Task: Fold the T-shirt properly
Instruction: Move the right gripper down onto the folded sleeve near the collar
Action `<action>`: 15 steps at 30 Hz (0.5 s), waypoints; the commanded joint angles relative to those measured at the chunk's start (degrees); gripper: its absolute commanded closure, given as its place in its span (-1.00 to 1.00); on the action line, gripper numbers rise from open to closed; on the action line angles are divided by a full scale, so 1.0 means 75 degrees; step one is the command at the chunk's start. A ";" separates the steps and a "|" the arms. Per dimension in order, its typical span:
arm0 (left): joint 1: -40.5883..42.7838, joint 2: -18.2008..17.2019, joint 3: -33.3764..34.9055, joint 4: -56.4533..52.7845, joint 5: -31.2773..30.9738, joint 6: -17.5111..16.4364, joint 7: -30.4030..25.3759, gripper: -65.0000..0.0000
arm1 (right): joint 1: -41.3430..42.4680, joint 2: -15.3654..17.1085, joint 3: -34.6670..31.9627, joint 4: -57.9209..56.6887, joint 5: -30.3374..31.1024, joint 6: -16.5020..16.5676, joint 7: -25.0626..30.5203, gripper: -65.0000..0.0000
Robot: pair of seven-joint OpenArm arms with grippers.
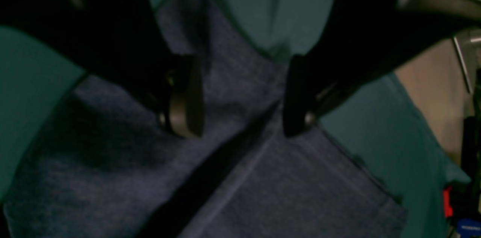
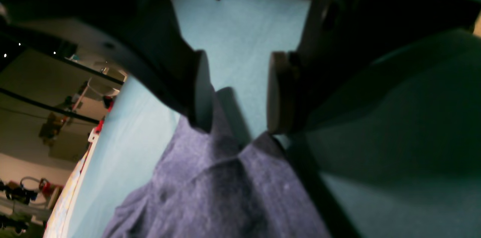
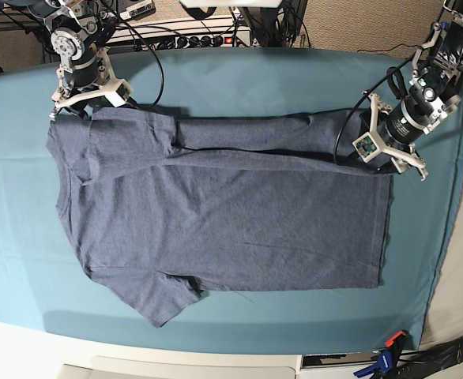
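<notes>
The slate blue-grey T-shirt [image 3: 223, 213] lies flat on the teal table cloth [image 3: 239, 83], plain side up, collar to the left and hem to the right. Its far long edge is folded over into a band [image 3: 247, 130]. My left gripper [image 3: 383, 162] is at the shirt's far right corner. In the left wrist view it [image 1: 240, 97] is open, with its fingers astride the shirt [image 1: 263, 185]. My right gripper [image 3: 77, 109] is at the far left shoulder. In the right wrist view it [image 2: 236, 91] is open, and a raised tip of the shirt [image 2: 225, 193] touches one finger [image 2: 201, 91].
Cables and a power strip [image 3: 192, 35] lie behind the table's far edge. A clamp [image 3: 385, 355] sits at the front right corner. The table's right edge [image 3: 453, 237] runs close to my left arm. Bare cloth lies in front of the shirt [image 3: 26, 276].
</notes>
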 commanded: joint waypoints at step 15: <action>-0.0076 -0.0128 -0.0073 0.0111 -0.0020 0.0090 -0.0137 -0.08 | 0.0198 0.0093 0.0047 0.0082 -0.0262 -0.0093 0.0140 1.00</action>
